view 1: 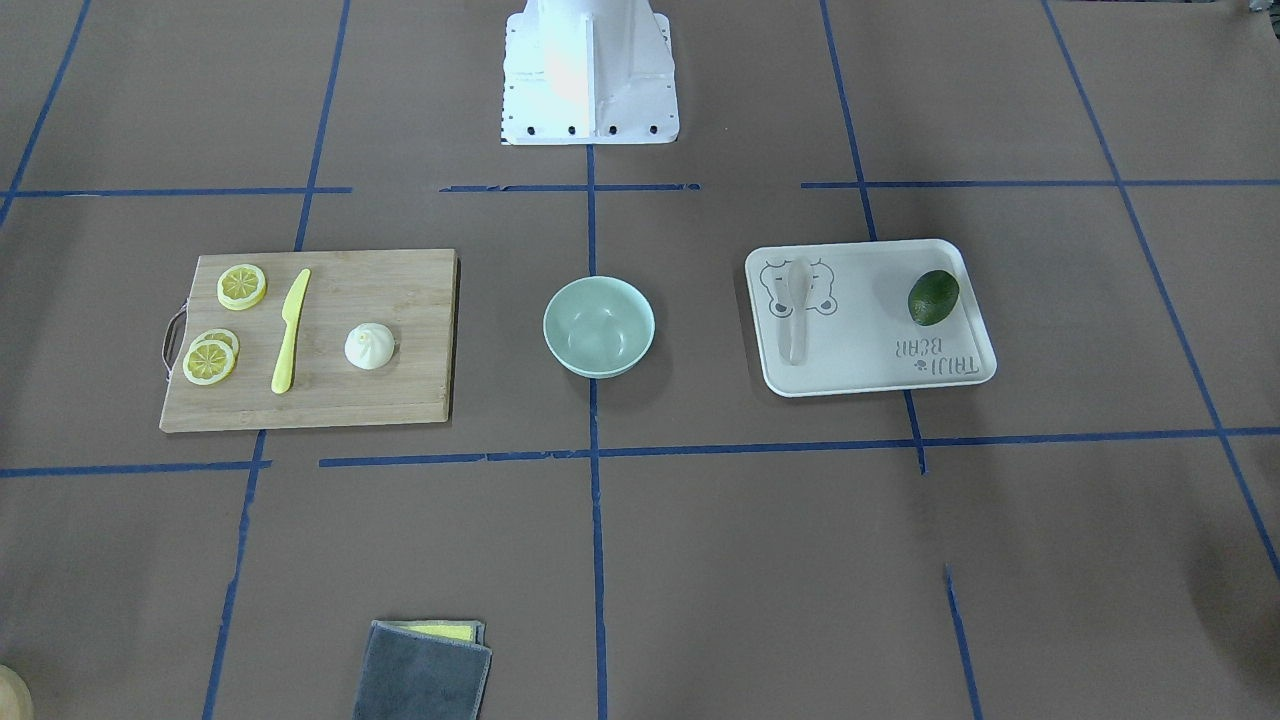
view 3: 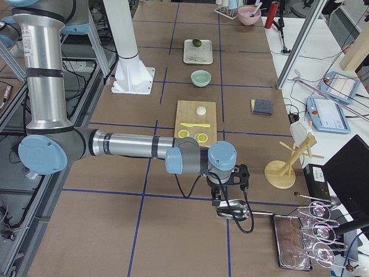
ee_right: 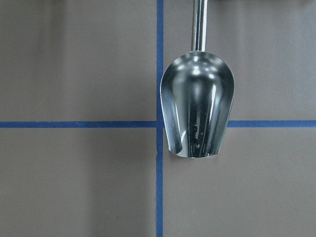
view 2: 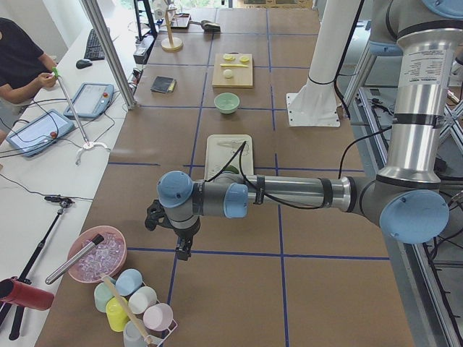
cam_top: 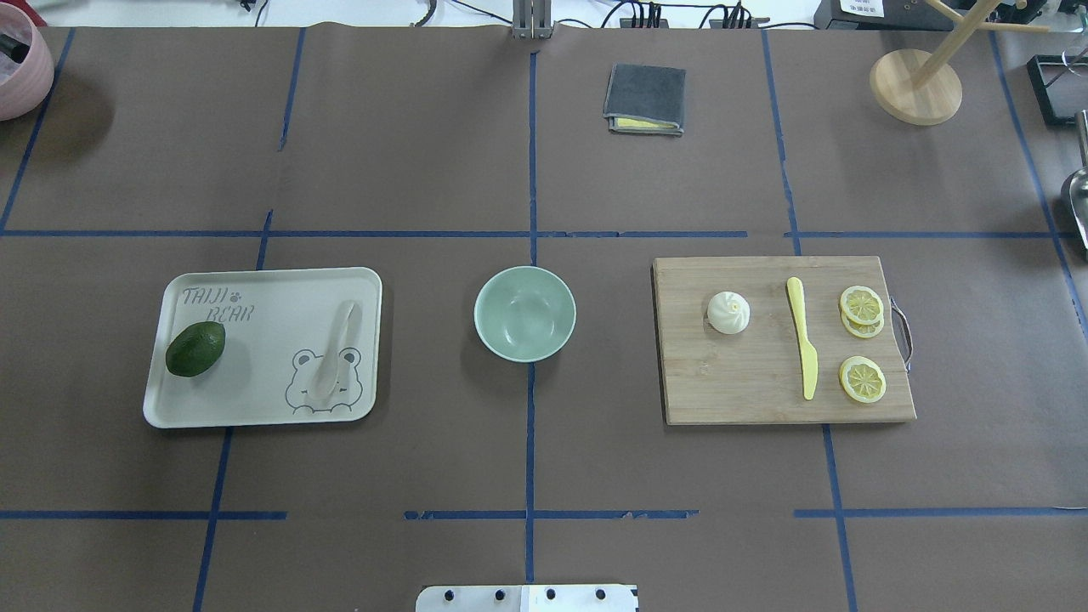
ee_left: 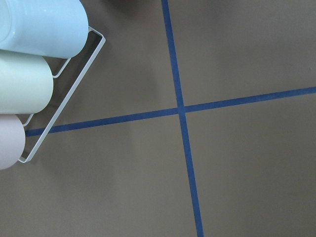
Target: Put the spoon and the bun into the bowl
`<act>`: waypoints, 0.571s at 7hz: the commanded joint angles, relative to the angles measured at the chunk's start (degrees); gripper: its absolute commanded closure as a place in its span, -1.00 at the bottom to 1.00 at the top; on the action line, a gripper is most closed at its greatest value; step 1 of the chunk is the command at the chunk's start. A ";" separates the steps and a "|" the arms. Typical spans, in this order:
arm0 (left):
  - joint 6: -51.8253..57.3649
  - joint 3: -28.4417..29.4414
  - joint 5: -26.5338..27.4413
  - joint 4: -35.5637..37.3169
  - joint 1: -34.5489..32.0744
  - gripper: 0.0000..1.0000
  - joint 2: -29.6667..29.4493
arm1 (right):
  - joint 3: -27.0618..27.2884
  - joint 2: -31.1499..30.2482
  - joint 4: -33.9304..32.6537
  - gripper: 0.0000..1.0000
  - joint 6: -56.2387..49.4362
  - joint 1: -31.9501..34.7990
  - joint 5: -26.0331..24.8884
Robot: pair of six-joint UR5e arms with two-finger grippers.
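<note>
Mint-green round bowl (cam_top: 524, 319) stands upright at table centre. Beige plastic soup spoon (cam_top: 334, 348) lies on white rectangular bear tray (cam_top: 263, 293) on the robot's left side, well apart from the bowl. Dark green oval fruit (cam_top: 195, 348) is on the same tray. White pleated steamed bun (cam_top: 728, 312) sits on bamboo cutting board (cam_top: 748, 391) on the right side, near yellow plastic knife (cam_top: 801, 348) and lemon slices (cam_top: 862, 306). Left gripper (view 2: 182, 251) hangs over the table's left end; can't tell whether it's open or closed. Right gripper (view 3: 218, 199) hangs above shiny steel scoop (view 3: 233, 210) at the right end; can't tell its state either.
</note>
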 commanded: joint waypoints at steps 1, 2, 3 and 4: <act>0.09 -0.48 -0.17 -0.08 -0.06 -1.00 0.17 | 0.14 0.27 0.10 -1.00 0.41 0.00 0.20; 0.18 -0.83 -0.26 -0.34 0.02 -1.00 -0.18 | 0.31 0.27 0.10 -1.00 0.50 -0.09 0.20; -0.08 -4.75 -0.17 -0.35 0.11 -1.00 -0.87 | 1.19 0.71 0.19 -1.00 0.50 -0.44 0.20; -0.09 -7.84 -0.34 -0.52 0.72 -1.00 -2.01 | 1.63 2.28 0.19 -1.00 0.50 -2.61 0.20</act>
